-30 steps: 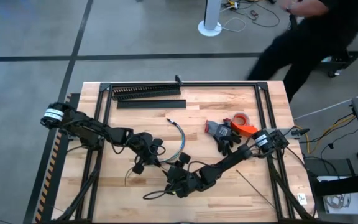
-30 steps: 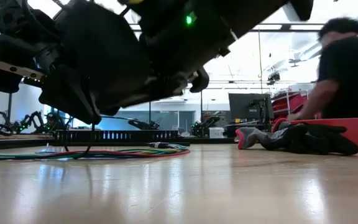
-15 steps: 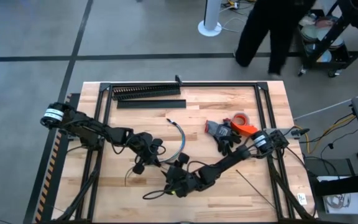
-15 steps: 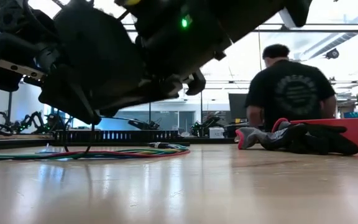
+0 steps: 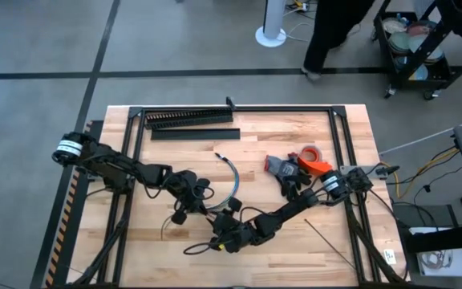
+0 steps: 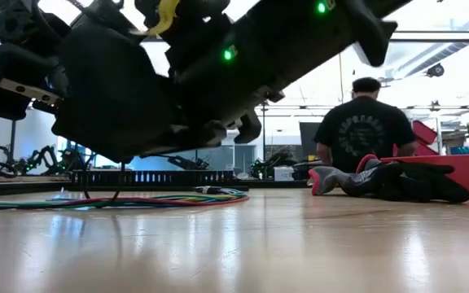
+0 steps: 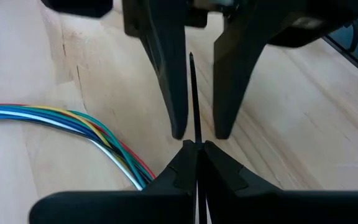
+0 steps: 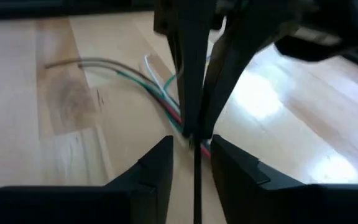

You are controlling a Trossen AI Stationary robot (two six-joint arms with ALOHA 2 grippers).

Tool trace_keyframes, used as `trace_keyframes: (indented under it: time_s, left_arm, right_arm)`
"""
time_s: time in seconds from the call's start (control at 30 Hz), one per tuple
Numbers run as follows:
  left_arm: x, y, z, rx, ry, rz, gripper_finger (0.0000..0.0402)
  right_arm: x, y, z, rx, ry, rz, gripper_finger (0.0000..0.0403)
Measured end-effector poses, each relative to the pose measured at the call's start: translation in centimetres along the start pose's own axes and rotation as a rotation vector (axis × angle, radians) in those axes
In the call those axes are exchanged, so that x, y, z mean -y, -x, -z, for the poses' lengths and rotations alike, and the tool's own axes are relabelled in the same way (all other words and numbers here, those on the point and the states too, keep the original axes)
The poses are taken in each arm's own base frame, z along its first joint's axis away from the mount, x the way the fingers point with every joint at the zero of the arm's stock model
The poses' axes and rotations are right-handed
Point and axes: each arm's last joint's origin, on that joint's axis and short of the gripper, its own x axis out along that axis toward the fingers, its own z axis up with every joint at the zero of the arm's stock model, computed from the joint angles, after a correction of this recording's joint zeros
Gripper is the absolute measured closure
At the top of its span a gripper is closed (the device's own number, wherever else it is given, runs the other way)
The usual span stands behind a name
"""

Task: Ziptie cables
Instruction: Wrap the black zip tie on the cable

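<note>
Black, thin stiff ziptie (image 7: 193,106) is pinched in the closed left gripper (image 7: 197,149); the parted right gripper (image 8: 191,149) must next receive it beside the multicoloured cables (image 7: 73,124).

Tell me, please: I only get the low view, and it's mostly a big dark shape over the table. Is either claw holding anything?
Observer: Yes. The left gripper is shut on a ziptie, a thin dark strip.
Operator: And the other claw?
Observer: The right gripper is open, with one finger on each side of that same ziptie.
Operator: Is that the only strip?
Observer: No. From above, a second ziptie lies on the table, near the right arm.
</note>
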Motion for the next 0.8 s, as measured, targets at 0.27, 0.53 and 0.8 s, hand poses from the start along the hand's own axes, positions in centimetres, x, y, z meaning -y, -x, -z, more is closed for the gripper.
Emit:
trace_keyframes:
  time_s: [0.27,0.53,0.8]
  left_arm:
    - [0.02,0.01,0.10,-0.006,0.004,0.008,0.0401]
    - [-0.02,0.01,0.13,-0.009,0.006,-0.001,0.0401]
    - [-0.02,0.01,0.16,-0.012,0.006,0.000,0.0402]
  right_arm:
    - [-0.60,-0.49,-0.30,-0.003,0.038,0.024,0.0371]
    - [-0.56,-0.47,-0.22,-0.020,0.018,0.029,0.0380]
    - [-0.68,-0.29,-0.05,-0.030,-0.001,0.027,0.0401]
